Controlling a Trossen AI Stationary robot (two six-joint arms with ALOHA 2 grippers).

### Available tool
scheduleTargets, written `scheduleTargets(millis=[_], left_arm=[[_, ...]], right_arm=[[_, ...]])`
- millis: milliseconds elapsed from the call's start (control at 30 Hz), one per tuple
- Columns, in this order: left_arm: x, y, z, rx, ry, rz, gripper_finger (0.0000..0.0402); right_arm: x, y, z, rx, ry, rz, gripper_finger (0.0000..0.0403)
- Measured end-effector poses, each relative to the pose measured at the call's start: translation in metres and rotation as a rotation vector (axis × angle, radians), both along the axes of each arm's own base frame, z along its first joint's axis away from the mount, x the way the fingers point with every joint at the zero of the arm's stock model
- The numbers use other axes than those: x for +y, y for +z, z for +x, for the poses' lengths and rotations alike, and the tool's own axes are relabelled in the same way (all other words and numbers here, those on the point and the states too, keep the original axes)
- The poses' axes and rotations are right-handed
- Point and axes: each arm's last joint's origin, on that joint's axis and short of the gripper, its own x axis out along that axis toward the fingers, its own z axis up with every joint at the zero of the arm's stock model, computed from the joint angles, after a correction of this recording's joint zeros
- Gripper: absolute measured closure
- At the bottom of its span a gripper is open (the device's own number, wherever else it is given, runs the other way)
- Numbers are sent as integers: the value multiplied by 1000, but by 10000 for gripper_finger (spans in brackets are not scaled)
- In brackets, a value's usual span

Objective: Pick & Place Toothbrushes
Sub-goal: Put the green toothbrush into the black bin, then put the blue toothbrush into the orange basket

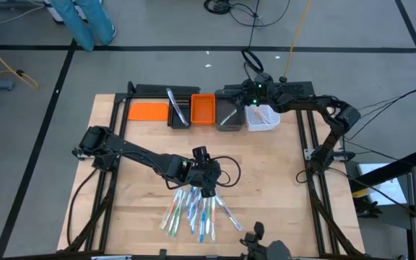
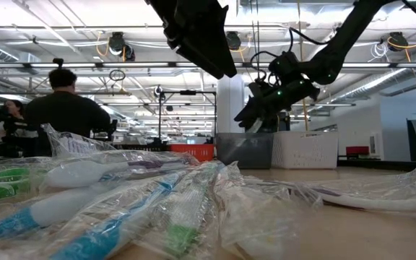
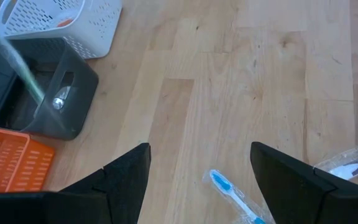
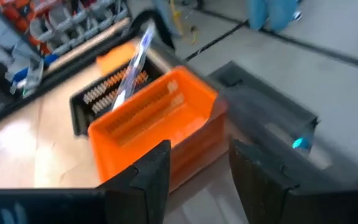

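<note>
The left arm reaches out low across the middle of the worktop. Its pincer [image 1: 206,189] points down toward the right side, and its 2 fingers [image 3: 126,180] stand wide apart with nothing between them. The right arm bends around the far right side. Its pincer [image 1: 250,101] hangs at the back, fingers [image 4: 151,171] parted and holding nothing.
</note>
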Motion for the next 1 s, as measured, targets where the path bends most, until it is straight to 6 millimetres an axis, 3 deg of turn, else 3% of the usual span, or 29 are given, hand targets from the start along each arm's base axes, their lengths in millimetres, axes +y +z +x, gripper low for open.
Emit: scheduleTargets(millis=[267,533,767,1000], left_arm=[[0,0,0,-1,-1,-1,128],[0,0,0,5,-2,-1,128],[-1,-4,-5,61,6,-16,128],[-6,-9,-15,115,84,-62,128]], right_arm=[[1,16,-2,-28,-65,-73,249],[12,14,6,-46,55,-1,246],[40,13,25,-65,277,64,247],[70,14,38,-16,392,52,257]])
